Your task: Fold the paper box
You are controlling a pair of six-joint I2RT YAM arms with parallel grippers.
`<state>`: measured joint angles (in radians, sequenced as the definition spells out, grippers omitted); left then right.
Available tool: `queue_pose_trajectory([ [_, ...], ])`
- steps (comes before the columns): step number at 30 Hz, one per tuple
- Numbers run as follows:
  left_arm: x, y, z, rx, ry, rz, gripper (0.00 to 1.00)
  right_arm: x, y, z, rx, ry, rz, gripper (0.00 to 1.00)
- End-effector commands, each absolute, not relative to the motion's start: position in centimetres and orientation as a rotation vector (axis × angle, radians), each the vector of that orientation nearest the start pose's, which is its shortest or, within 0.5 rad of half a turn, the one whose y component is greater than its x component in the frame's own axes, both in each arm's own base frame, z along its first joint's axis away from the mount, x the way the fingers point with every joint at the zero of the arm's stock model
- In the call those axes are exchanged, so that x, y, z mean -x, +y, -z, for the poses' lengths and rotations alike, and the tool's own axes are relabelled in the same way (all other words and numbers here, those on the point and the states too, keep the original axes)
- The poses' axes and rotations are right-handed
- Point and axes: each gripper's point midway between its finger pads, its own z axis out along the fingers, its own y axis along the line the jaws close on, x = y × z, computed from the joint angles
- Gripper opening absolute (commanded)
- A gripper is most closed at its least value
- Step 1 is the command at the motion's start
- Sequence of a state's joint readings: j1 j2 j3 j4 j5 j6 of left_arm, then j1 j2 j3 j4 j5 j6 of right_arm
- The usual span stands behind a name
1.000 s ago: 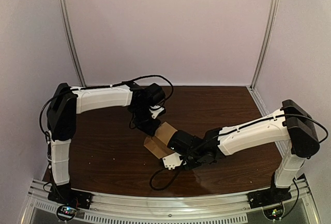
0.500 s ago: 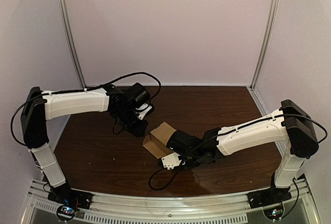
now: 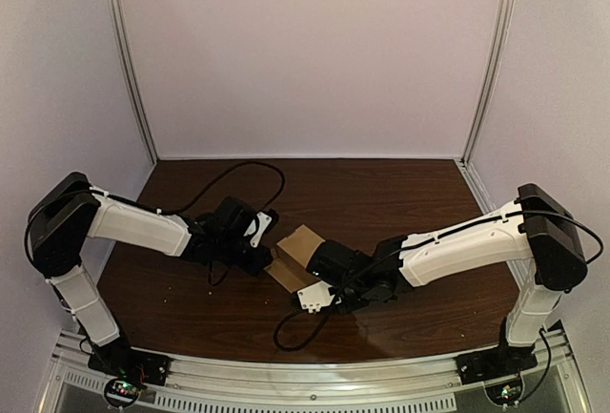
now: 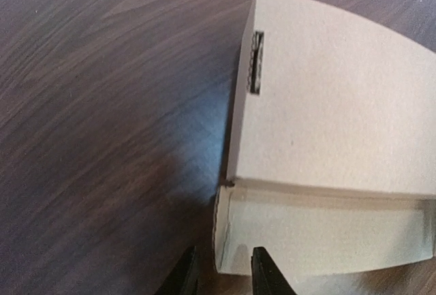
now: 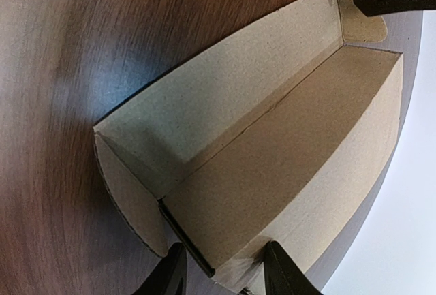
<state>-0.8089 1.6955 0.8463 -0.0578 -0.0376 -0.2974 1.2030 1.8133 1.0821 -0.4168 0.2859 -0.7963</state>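
Soft, even light falls from overhead. The pale walls take a lilac cast, and the top picture is slightly grainy. The dark table is glossy, with a faint sheen on the near side of the box. In the left wrist view a bluish glare lies just left of the box, and the black fingertips below it are out of focus. In the right wrist view the box's edges bow with lens distortion. The wood left of it smears into blur, and the background right of it is washed out white.

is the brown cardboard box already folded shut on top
No, the right wrist view looks straight into the brown cardboard box, with its inner walls exposed.
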Motion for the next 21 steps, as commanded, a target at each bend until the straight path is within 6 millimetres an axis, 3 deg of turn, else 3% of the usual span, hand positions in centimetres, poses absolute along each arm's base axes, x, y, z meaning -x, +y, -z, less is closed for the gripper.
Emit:
queue_pose_trajectory([
  [1,-31.0,-31.2,-4.5,-0.607,2.312,0.522,0.26,-11.4,29.0,4.8,2.627,1.674,0.07,0.39],
  [5,-31.0,-31.1,-3.2,-0.602,2.341,0.511,0.2,-11.4,28.9,4.8,2.63,1.675,0.07,0.39],
  [17,-29.5,-29.4,-3.7,-0.567,2.353,0.512,0.21,-11.3,28.7,5.0,2.637,1.681,0.069,0.39],
  [21,-29.2,-28.9,-3.3,-0.567,2.358,0.498,0.15,-11.2,28.8,5.0,2.642,1.68,0.065,0.39],
])
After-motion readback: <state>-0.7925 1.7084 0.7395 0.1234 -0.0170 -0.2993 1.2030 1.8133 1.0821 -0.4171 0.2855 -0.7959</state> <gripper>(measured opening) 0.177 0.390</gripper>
